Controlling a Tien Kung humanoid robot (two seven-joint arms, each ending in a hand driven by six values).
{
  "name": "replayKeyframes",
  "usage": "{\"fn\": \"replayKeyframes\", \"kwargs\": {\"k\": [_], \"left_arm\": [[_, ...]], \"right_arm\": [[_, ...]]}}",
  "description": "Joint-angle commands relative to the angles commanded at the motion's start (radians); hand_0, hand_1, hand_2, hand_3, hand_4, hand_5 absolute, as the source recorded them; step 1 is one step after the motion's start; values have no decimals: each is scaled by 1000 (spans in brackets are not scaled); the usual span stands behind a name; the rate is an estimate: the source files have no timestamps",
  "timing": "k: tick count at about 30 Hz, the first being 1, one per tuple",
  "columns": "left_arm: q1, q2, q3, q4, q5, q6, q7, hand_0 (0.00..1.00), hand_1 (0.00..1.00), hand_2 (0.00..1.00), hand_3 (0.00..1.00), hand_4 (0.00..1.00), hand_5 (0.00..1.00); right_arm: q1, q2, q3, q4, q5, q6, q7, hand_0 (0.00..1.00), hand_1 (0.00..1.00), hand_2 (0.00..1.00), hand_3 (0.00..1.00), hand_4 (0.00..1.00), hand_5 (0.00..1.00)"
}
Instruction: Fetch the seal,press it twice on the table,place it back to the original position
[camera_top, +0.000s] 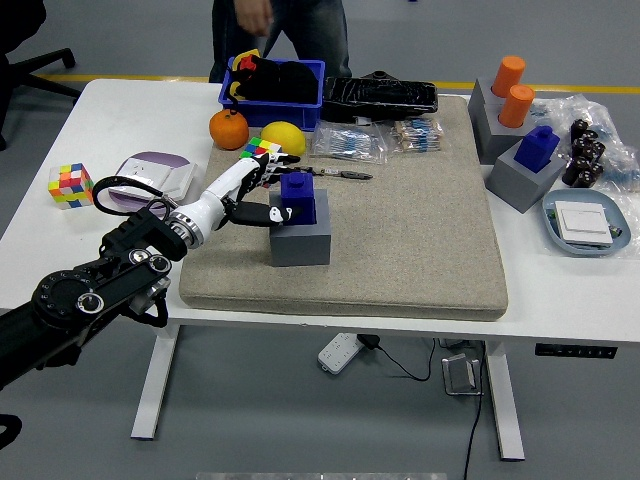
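My left hand (258, 195) at blue seal (298, 197) on grey block (301, 240), 9 o'clock side; fingers spread w/ thumb touching, no firm grip.

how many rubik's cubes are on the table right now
2. One Rubik's cube sits alone near the table's left edge; the other Rubik's cube lies by the lemon, partly hidden behind the left hand. Others could be hidden in the blue bin.

Your left arm reaches in from the lower left, its white left hand (250, 192) stretched forward with fingers (268, 172) loosely spread and thumb low, while your right arm is out of view.
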Motion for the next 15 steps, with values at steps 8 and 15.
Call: {"fn": "replayKeyframes", "kwargs": {"k": [8, 15], "left_arm": [[0, -1, -9, -3, -7, -13, 3, 737, 686, 655, 795, 731, 2], [2, -1, -8, -6, -11, -15, -2, 705, 603, 617, 788, 703, 2]], "right_arm": [[0, 1, 3, 1, -1, 0, 0, 868, 783, 745, 746, 804, 561], [-1, 2, 4, 1, 0, 0, 1, 867, 782, 745, 745, 804, 561]]}}
